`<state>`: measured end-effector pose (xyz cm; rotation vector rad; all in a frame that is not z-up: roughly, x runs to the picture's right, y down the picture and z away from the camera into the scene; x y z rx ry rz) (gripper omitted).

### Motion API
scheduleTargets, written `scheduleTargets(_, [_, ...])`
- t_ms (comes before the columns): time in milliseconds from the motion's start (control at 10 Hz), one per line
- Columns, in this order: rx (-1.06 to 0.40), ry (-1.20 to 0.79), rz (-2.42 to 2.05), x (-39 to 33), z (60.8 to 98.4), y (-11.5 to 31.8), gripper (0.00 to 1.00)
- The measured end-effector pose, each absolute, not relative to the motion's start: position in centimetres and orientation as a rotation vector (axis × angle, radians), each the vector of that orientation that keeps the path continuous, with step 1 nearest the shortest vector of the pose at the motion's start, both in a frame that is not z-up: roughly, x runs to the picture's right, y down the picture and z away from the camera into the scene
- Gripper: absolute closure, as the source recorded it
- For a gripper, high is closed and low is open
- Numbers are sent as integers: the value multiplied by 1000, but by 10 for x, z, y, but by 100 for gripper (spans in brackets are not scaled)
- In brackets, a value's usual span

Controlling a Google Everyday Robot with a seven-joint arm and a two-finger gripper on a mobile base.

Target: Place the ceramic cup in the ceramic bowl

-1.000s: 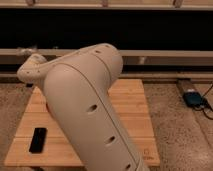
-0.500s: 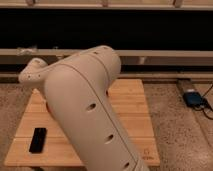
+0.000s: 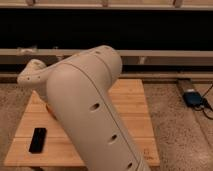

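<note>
Camera view: the pale robot arm [image 3: 90, 110] fills the centre, slightly shifted since the earlier frames, hiding most of the wooden worktop [image 3: 132, 107]. The tool, cup and bowl are out of sight behind it. A black flat object [image 3: 38, 139] lies front-left; a blue device [image 3: 192, 97] on the floor, right.

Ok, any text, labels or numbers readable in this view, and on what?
None readable.
Wooden table: a small mark near its front right corner, too blurred to read.
Black flat item on the table: no visible lettering.
Blue device on the floor: no legible label.
Arm: plain, only holes, and it blocks the pincer, cup and most of the bowl, leaving just an orange sliver.
</note>
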<state>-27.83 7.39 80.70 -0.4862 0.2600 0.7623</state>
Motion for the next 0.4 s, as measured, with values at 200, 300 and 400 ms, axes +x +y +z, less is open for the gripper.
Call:
scheduleTargets(200, [-486,257,766,-276,807,72,20])
scheduleTargets(300, [-487,256,763,-278,807,73,20])
scheduleTargets(400, [-487,255,763,-279,806,73,20])
